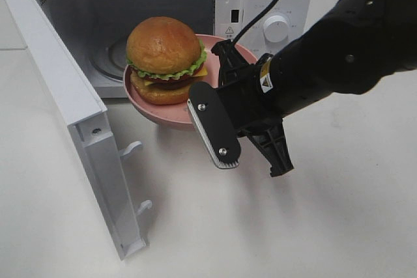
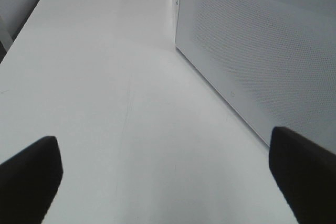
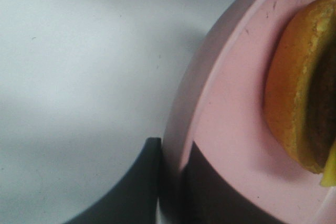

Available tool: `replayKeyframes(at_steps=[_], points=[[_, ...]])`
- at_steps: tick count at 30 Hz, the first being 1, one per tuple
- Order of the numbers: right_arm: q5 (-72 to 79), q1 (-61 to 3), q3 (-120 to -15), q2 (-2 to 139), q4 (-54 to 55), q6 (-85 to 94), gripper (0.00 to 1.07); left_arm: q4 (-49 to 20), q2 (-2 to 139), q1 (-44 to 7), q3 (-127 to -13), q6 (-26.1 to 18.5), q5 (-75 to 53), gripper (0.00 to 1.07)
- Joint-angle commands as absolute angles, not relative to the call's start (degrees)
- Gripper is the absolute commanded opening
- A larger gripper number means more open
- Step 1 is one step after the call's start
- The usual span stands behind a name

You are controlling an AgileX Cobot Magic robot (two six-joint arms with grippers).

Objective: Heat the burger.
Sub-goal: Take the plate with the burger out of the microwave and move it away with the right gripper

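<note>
burger [image 3: 294,87] cropped, plate [image 1: 171,116] rim partly hidden

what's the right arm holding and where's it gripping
The right gripper holds the pink plate by its rim, jaws shut over the edge, with the burger on it. The left gripper holds nothing.

A white microwave [image 1: 260,11] stands at the far side of the white table [image 1: 339,213], its door [image 1: 71,122] swung open toward the near left. A round dial [image 1: 275,29] sits on its right panel.
</note>
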State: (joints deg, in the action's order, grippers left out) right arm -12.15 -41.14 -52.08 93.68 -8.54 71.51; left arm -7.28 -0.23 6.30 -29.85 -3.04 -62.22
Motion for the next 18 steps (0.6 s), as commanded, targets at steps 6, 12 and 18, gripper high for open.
replayKeyframes(at_steps=[6, 12, 18], points=[[-7.91, -40.85, -46.07, 87.26, -8.02, 70.70, 0.00, -7.22, -1.26, 6.47, -29.62, -2.75, -61.42, 1.00], [-7.96, -40.85, -40.85, 82.51, -8.02, 70.53, 0.00, -7.22, -1.26, 6.47, -29.62, -2.75, -61.42, 1.00], [-8.37, -40.85, -36.90, 78.55, -8.02, 69.56, 0.00, -7.22, -1.26, 6.47, -29.62, -2.75, -61.42, 1.00]])
